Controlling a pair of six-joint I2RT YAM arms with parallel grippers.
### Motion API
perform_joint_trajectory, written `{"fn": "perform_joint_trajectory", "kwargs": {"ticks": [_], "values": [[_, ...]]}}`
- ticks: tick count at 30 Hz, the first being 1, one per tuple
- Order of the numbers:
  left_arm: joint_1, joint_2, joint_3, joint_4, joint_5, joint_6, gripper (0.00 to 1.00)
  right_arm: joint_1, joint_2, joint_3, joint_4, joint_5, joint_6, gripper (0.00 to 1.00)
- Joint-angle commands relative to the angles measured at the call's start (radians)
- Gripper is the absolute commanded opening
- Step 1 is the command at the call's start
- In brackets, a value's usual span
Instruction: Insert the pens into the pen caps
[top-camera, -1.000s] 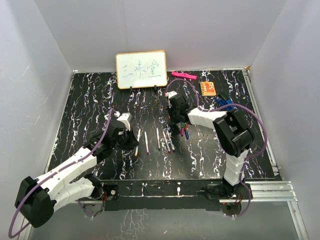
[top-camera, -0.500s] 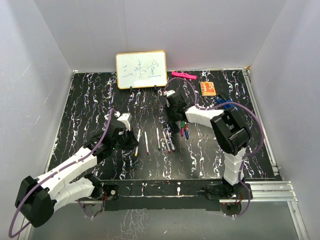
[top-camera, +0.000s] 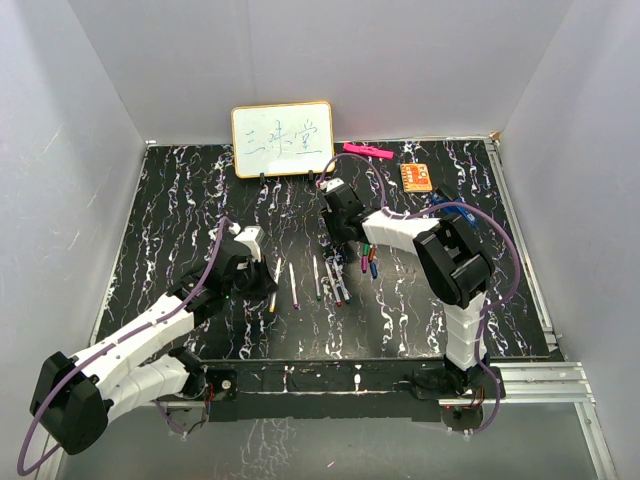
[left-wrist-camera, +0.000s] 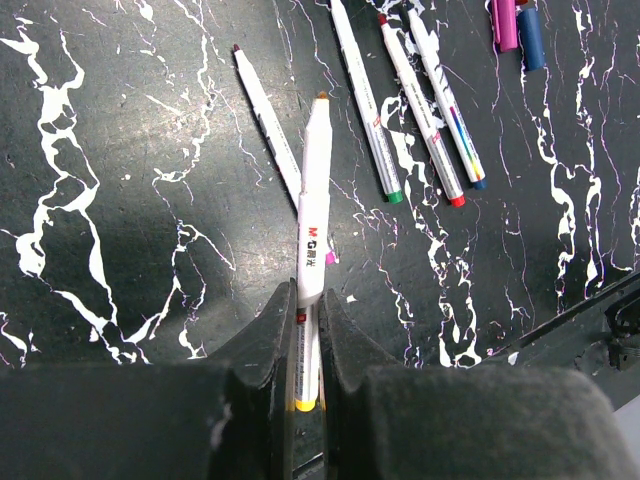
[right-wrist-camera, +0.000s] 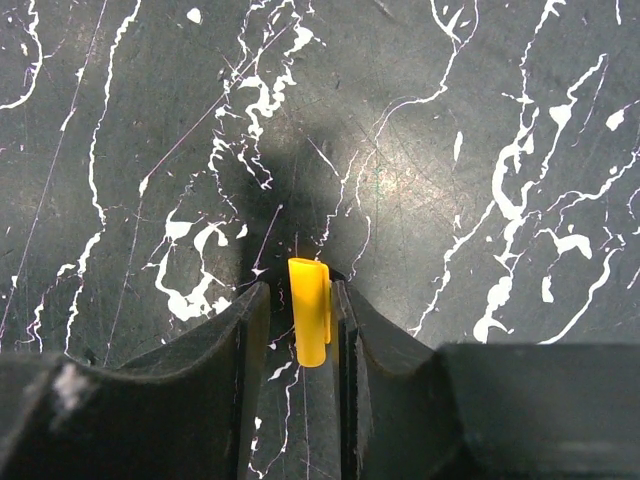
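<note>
My left gripper (left-wrist-camera: 308, 318) is shut on a white pen (left-wrist-camera: 313, 200) with a yellow end, its tip pointing away over the table. In the top view this gripper (top-camera: 252, 270) sits left of the pen row. Three more pens (left-wrist-camera: 420, 110) lie side by side ahead, and another pen (left-wrist-camera: 265, 115) lies under the held one. My right gripper (right-wrist-camera: 298, 325) is shut on a yellow pen cap (right-wrist-camera: 309, 310) and holds it above the table. In the top view it (top-camera: 338, 222) is beyond the pens. Purple (left-wrist-camera: 503, 22) and blue (left-wrist-camera: 531, 35) caps lie right of the pens.
A small whiteboard (top-camera: 283, 139) stands at the back. A pink bar (top-camera: 367, 151), an orange card (top-camera: 416, 177) and a blue clip (top-camera: 447, 207) lie at the back right. Loose caps (top-camera: 368, 262) lie under the right arm. White walls enclose the black marbled table (top-camera: 180, 200).
My right gripper has moved left and away, toward the whiteboard, with the yellow cap in it. The left arm and its pen have not moved.
</note>
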Motion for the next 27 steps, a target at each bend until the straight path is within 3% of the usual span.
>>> {"fn": "perform_joint_trajectory", "kwargs": {"ticks": [1, 4, 7, 15, 21, 27], "values": [[-0.003, -0.01, 0.008, -0.014, -0.007, 0.012, 0.0, 0.006, 0.05, -0.047, -0.106, 0.044, 0.006, 0.28], [-0.003, -0.013, 0.011, -0.02, -0.006, 0.016, 0.0, 0.007, 0.04, -0.071, -0.108, 0.047, 0.014, 0.24], [-0.003, -0.015, 0.007, -0.015, -0.008, 0.021, 0.0, 0.006, 0.044, -0.077, -0.108, 0.041, 0.019, 0.0], [-0.003, 0.0, 0.002, 0.013, -0.01, 0.049, 0.0, 0.006, 0.033, -0.016, -0.147, 0.051, 0.036, 0.0], [-0.003, -0.021, 0.011, 0.086, -0.006, 0.061, 0.0, 0.007, -0.14, 0.014, -0.1, 0.012, 0.05, 0.0], [-0.003, -0.014, 0.022, 0.206, 0.045, 0.093, 0.0, 0.008, -0.365, -0.1, 0.106, -0.109, 0.095, 0.0]]}}
